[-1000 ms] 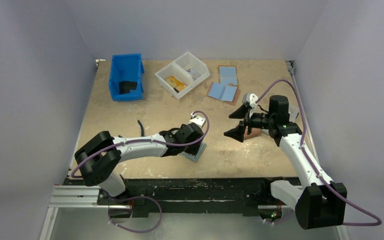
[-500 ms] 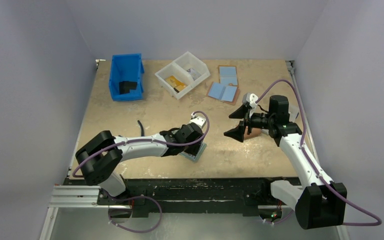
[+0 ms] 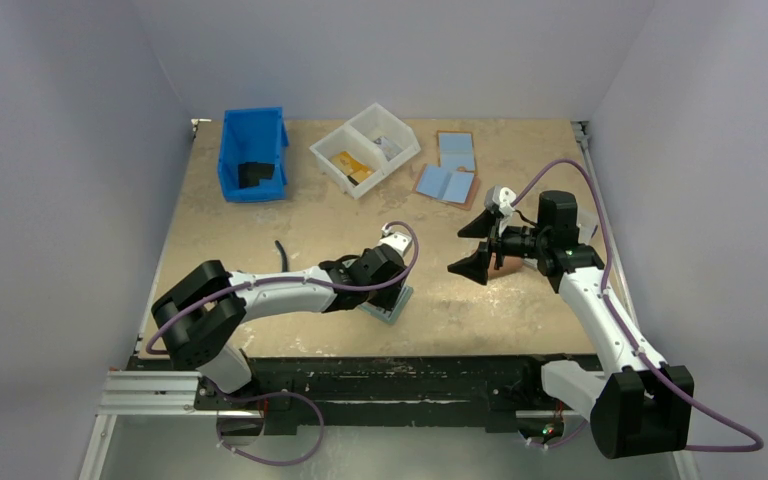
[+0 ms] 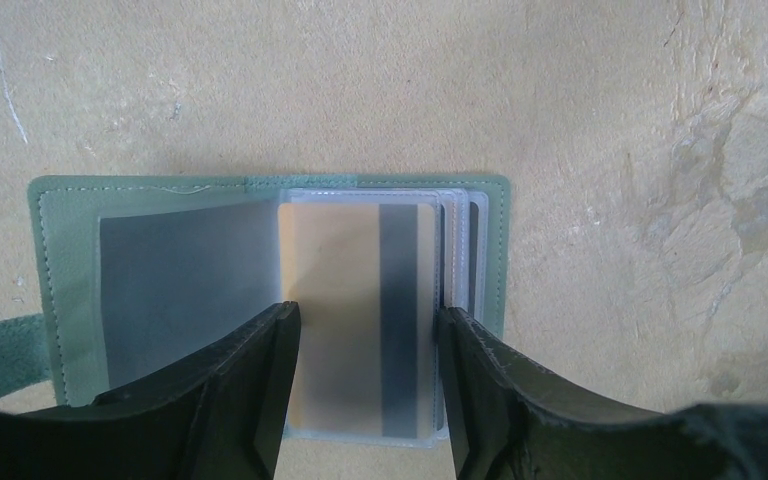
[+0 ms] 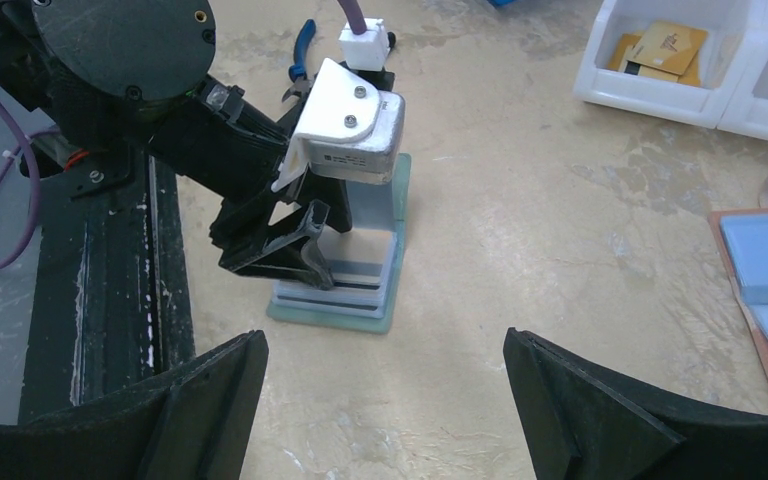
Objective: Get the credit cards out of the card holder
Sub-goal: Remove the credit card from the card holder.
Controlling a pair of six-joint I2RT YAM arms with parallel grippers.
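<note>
The teal card holder (image 4: pixel 65 230) lies open on the table near its front edge (image 3: pixel 396 303). Its left page shows a plain blue-grey pocket. A tan-orange credit card (image 4: pixel 345 300) with a dark stripe sits in the top clear sleeve on the right. My left gripper (image 4: pixel 365 320) points down onto the holder, with one jaw against each long edge of that sleeve, still part open. My right gripper (image 3: pixel 472 247) hangs wide open and empty to the right of the holder (image 5: pixel 335 315), aimed at it from a hand's width away.
A blue bin (image 3: pixel 252 155) with a dark item stands at the back left. A white two-part bin (image 3: pixel 365 150) holds tan cards. Flat light-blue-and-brown wallets (image 3: pixel 447 182) lie at the back right. Blue-handled pliers (image 5: pixel 303 45) lie behind the left arm. A black rail (image 5: pixel 110 300) borders the front edge.
</note>
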